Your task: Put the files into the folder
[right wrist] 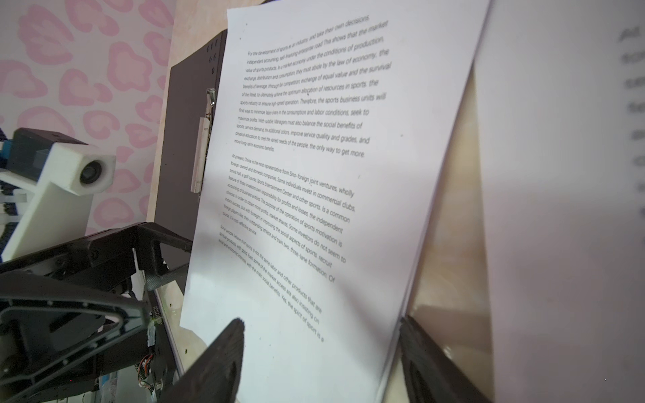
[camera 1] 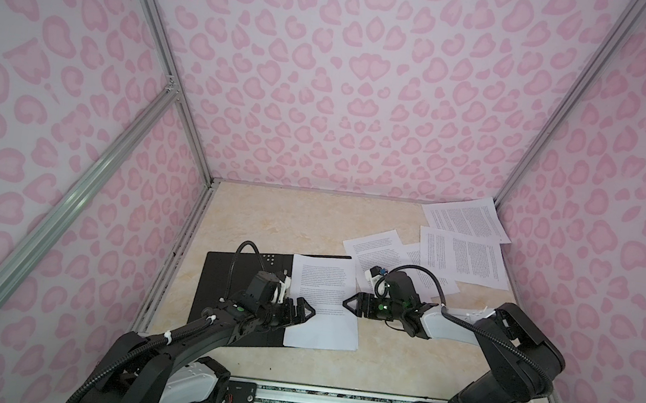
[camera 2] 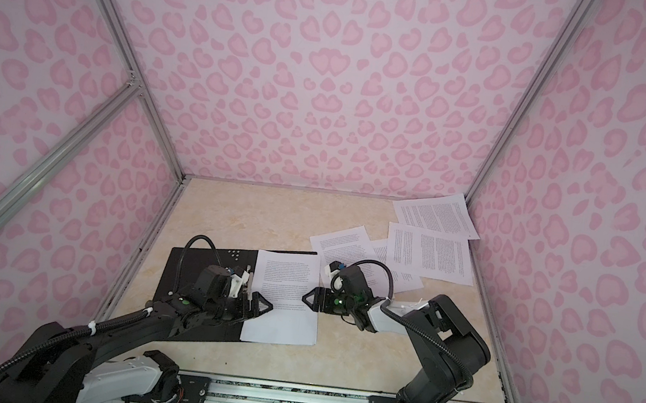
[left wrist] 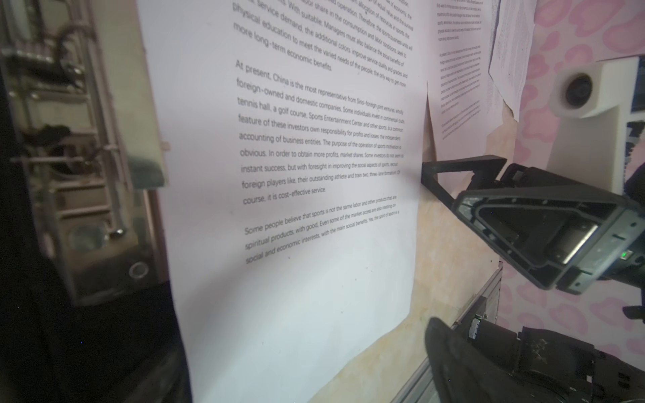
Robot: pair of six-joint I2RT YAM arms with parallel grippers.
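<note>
Lying open, black inside up, the folder is partly covered by a stack of files overhanging its right edge; several sheets are left scattered beyond; the left gripper and right gripper are spread at the stack's sides, nothing pinched.

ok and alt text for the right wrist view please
Close-up of a stack of printed white sheets lying partly on the open black folder, with the right gripper holding its two dark fingers spread astride the stack's edge. The left gripper sits open by the folder; another blurred sheet lies beyond the stack.
</note>
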